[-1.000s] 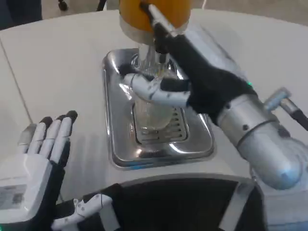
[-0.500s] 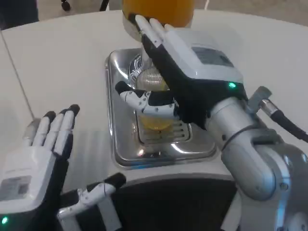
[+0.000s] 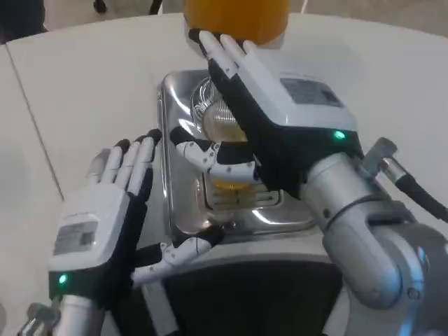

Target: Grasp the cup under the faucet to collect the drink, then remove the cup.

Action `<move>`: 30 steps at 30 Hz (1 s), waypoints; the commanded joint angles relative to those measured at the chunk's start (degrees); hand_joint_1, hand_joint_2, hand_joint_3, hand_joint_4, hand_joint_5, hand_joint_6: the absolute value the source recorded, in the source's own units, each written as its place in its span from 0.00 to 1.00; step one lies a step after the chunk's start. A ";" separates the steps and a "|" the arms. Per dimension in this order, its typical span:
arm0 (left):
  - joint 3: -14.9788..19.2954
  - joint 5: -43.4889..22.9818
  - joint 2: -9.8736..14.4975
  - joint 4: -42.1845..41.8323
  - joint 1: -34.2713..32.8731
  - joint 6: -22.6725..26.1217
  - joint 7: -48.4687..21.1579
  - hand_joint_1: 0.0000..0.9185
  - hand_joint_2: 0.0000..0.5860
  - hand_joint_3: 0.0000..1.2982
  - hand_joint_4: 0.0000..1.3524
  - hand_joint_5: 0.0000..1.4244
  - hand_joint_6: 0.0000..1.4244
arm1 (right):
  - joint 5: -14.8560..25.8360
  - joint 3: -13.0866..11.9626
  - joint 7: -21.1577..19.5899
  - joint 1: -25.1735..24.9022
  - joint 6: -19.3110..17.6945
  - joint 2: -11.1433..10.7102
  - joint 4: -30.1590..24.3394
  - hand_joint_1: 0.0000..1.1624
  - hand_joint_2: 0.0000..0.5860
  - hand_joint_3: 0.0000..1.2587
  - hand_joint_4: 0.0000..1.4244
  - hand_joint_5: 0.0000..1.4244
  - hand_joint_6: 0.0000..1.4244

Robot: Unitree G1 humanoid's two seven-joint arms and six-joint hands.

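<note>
While the right hand reaches in from the right of the frame, its long fingers stretch up toward the orange tank at the top centre and its thumb curls across the front of the cup — the cup is not held, though; the open hand is above it, at the faucet. The cup stands upright on the grille of the steel drip tray in the middle of the frame, under the faucet, which the hand largely covers. A band of amber drink shows low in the clear wall, and the dome above it glints, so filling appears under way; how full the cup is cannot be read.

The left hand hovers at lower left, just beside the tray's left rim, fingers spread and pointing up the frame, holding nothing, thumb out toward the tray's front edge.

By my reading the collecting step is in hand and removal is not yet begun. Next the flow must stop, then the cup must come out level — drawn toward the lower frame, clear of the spout, with the grip firm enough that the wet wall does not slip.
</note>
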 commanded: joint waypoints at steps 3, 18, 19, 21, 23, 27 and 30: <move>-1.81 0.29 -1.13 2.30 -2.31 1.62 0.22 0.14 0.15 0.00 0.00 0.00 0.00 | -0.84 -2.59 3.69 2.86 -2.58 1.92 0.51 0.45 0.70 0.01 0.00 0.00 0.03; -3.34 0.05 -1.26 5.66 -5.51 2.96 0.62 0.00 0.18 0.00 0.00 0.00 0.00 | 5.79 -11.23 -19.65 14.95 -10.20 9.20 -3.74 0.47 0.73 0.00 0.00 0.00 0.03; -3.41 -0.03 -1.31 5.71 -5.59 3.13 0.45 0.00 0.19 0.00 0.00 0.00 0.00 | 7.52 -12.22 -20.77 15.40 -10.61 9.39 -3.43 0.47 0.73 0.00 0.00 0.00 0.03; -3.59 -0.37 -1.33 5.96 -5.66 3.13 0.36 0.00 0.19 0.00 0.00 0.00 0.00 | 10.43 -13.81 -22.28 16.49 -10.40 10.29 -3.21 0.47 0.73 0.00 0.00 0.00 0.03; -3.82 -0.76 -1.25 6.32 -5.79 2.89 0.43 0.00 0.20 0.00 0.00 0.00 0.00 | 13.37 -15.31 -23.04 18.11 -10.40 10.53 -3.81 0.47 0.73 0.00 0.00 0.00 0.03; -4.38 -1.65 -0.70 7.36 -6.41 1.54 0.69 0.00 0.19 0.00 0.00 0.00 0.00 | 14.78 -17.32 -22.53 22.63 -11.48 7.46 -6.95 0.50 0.72 0.00 0.00 0.00 0.03; -4.91 -1.90 0.04 8.09 -6.88 0.46 0.66 0.00 0.16 0.00 0.00 0.00 0.00 | 12.25 -19.04 -22.24 28.35 -14.08 3.04 -10.87 0.50 0.72 0.00 0.00 0.00 0.03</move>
